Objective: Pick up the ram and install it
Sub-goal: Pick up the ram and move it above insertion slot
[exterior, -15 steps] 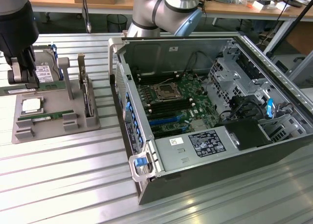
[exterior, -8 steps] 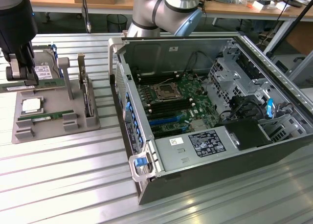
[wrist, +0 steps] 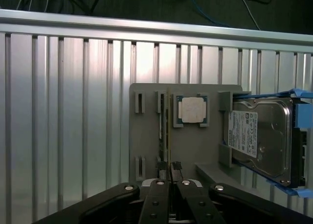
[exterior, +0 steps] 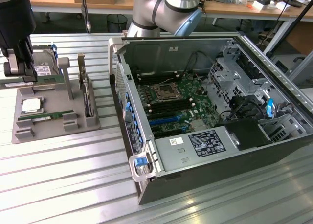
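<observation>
Bright overhead light; glare streaks on slatted table (exterior: pixel 58 177) beside computer case (exterior: pixel 220 174). Case interior shadowed, possibly slightly soft.

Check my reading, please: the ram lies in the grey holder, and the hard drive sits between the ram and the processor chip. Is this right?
Not quite. The ram does lie in the grey holder, but it is the processor chip that sits between the ram and the hard drive. The wrist view shows this order plainly.
</observation>
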### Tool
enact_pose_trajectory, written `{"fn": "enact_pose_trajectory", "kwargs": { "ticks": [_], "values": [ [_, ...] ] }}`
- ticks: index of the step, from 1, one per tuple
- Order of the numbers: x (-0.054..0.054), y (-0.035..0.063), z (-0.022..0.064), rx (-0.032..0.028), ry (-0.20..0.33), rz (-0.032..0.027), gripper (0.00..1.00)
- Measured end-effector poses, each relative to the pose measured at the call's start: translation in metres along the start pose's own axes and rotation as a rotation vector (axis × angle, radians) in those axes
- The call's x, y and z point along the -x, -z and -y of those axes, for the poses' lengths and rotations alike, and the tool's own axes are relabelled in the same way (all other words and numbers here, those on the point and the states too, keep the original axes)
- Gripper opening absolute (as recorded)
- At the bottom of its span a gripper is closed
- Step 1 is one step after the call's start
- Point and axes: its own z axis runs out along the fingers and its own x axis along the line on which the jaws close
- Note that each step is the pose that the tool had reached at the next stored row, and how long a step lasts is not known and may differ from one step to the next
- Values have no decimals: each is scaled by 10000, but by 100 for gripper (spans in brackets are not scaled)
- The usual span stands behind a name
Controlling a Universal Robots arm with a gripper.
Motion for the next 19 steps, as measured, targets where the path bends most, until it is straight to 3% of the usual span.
{"fn": "enact_pose_trajectory", "kwargs": {
  "ticks": [5,9,10,11,12,13,14,19],
  "values": [
    [11,75,-4,-1,2,65,12],
    [14,95,-4,-1,2,62,12],
    [14,99,-3,0,3,38,12],
    [15,104,-5,4,-3,-122,12],
    [15,104,-5,16,-12,-539,12],
    [15,104,-5,21,-18,-782,12],
    [15,107,-5,22,-19,-876,12],
    [28,194,-8,23,-17,-878,12]
  ]
}}
